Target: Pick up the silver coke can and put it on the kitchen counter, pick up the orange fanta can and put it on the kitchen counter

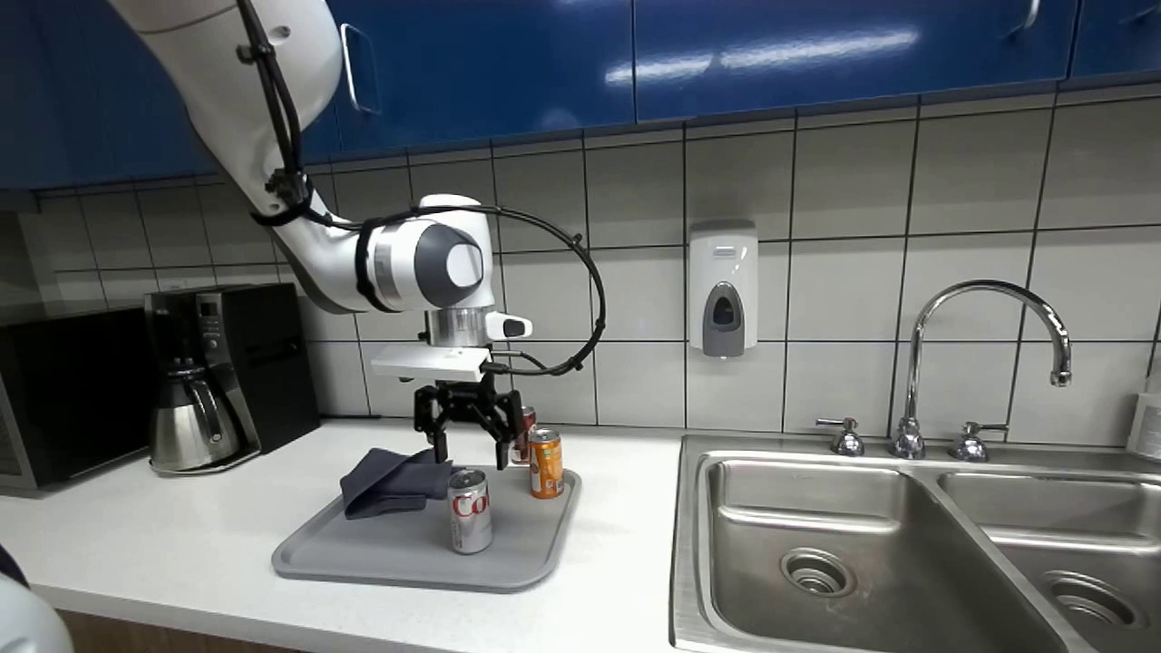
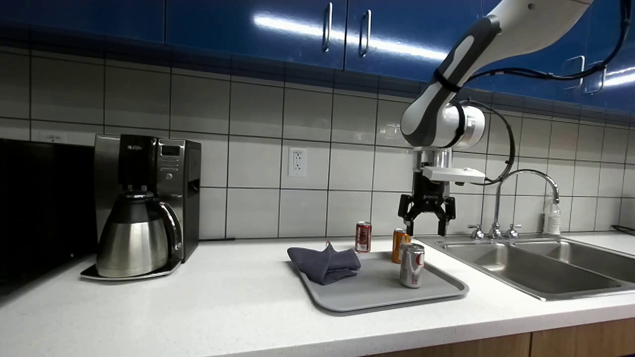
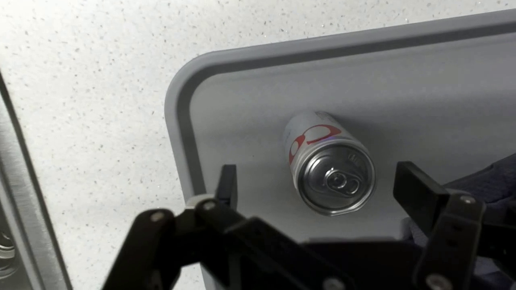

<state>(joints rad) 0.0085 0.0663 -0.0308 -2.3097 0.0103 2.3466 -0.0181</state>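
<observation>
The silver coke can (image 1: 470, 521) stands upright on the grey tray, near its front; it also shows in an exterior view (image 2: 412, 267) and in the wrist view (image 3: 314, 139). My gripper (image 1: 472, 456) is open and empty above the tray; it also shows in an exterior view (image 2: 425, 232). In the wrist view my gripper (image 3: 315, 177) has its fingers apart, with the can's top between and below them. The orange fanta can (image 1: 546, 467) stands upright on the tray's back right, also in an exterior view (image 2: 398, 244). The white kitchen counter (image 1: 617, 553) lies under the tray.
The grey tray (image 1: 363, 555) holds a crumpled dark cloth (image 2: 325, 263) at its left. A dark red can (image 2: 363, 237) stands behind the cloth. The steel sink (image 1: 687, 544) with a tall faucet (image 1: 980, 286) is to the right. A coffee maker (image 2: 149, 208) is at the left.
</observation>
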